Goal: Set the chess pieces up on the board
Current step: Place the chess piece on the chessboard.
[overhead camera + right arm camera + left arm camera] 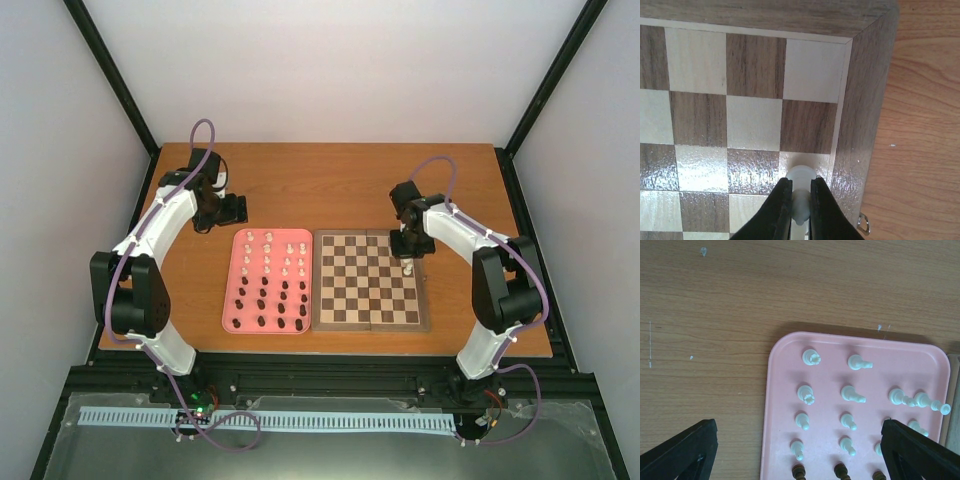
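Left white-and-black arm (150,240) reaching toward 1 o'clock, black two-finger left gripper (234,208) spreading fingers wide. Right arm (472,240) reaching toward 11 o'clock, black right gripper (800,185) pinching small cream chess piece (802,173).

The desk (330,190) is a brown wood-grain top. Two things lie flat on it near its middle: a pink tray (227,300) with rounded corners on the left, and on the right the board (370,325), checkered in light tan and dark brown with a brown border. They sit side by side with their facing edges parallel, so close that they may be touching, though the overhead view is too coarse to say. A few small pale specks (703,251) mark the bare wood around the tray's corner in the left wrist view.
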Motion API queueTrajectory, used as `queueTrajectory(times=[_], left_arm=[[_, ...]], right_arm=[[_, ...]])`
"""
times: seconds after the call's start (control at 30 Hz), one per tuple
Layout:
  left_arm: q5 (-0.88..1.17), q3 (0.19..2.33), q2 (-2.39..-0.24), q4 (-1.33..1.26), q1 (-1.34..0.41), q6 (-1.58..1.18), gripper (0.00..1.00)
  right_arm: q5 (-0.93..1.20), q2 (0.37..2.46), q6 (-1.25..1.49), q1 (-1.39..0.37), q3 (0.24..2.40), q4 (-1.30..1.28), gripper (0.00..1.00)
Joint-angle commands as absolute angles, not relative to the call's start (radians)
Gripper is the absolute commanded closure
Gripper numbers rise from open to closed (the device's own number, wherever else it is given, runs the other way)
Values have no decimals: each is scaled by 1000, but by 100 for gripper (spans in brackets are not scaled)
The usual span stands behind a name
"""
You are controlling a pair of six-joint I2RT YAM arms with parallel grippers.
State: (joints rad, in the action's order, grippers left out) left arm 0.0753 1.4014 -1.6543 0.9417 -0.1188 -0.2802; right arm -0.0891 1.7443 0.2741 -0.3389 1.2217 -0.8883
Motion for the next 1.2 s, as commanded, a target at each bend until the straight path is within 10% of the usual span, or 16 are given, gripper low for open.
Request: queueTrajectory(times=[0.0, 0.4, 1.17], left_arm=[[80, 1425, -1660, 936, -118, -286, 0], [81, 1422, -1661, 935, -118, -285, 0], [82, 1433, -1666, 938, -119, -284, 0]], right_arm=[[-83, 1733, 284, -327, 1217, -864, 96], [-92, 1746, 285, -325, 1198, -868, 93], [-91, 1702, 265, -328, 1261, -898, 54]])
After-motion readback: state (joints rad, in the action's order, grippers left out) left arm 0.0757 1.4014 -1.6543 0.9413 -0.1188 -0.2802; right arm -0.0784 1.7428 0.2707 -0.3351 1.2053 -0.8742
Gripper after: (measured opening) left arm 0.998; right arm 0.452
